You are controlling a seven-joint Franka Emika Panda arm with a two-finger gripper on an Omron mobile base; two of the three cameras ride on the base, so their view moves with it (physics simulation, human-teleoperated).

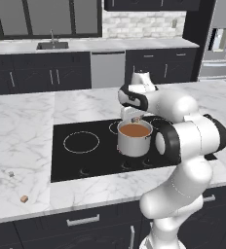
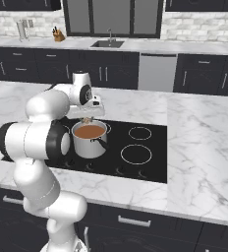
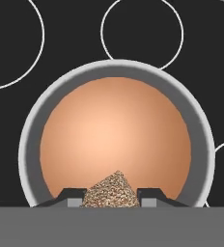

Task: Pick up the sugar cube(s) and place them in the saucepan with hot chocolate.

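My gripper (image 3: 110,197) is shut on a tan-brown speckled sugar cube (image 3: 110,189), held just above the saucepan (image 3: 31,137). Smooth reddish-brown hot chocolate (image 3: 115,130) fills the pot below it. From the base, the gripper (image 1: 135,119) hangs over the silver saucepan (image 1: 134,146) on the black cooktop (image 1: 76,160), again seen as gripper (image 2: 88,119) above saucepan (image 2: 89,147). Two more sugar cubes lie on the marble counter at the front left: a pale grey one (image 1: 10,173) and a tan one (image 1: 24,198).
The cooktop (image 2: 145,162) is set in a marble island; its front edge runs close to the two loose cubes. Behind are dark cabinets, a sink (image 1: 52,45), a dishwasher (image 1: 107,68) and a steel fridge (image 1: 222,39). The saucepan's black handle (image 2: 102,142) points right.
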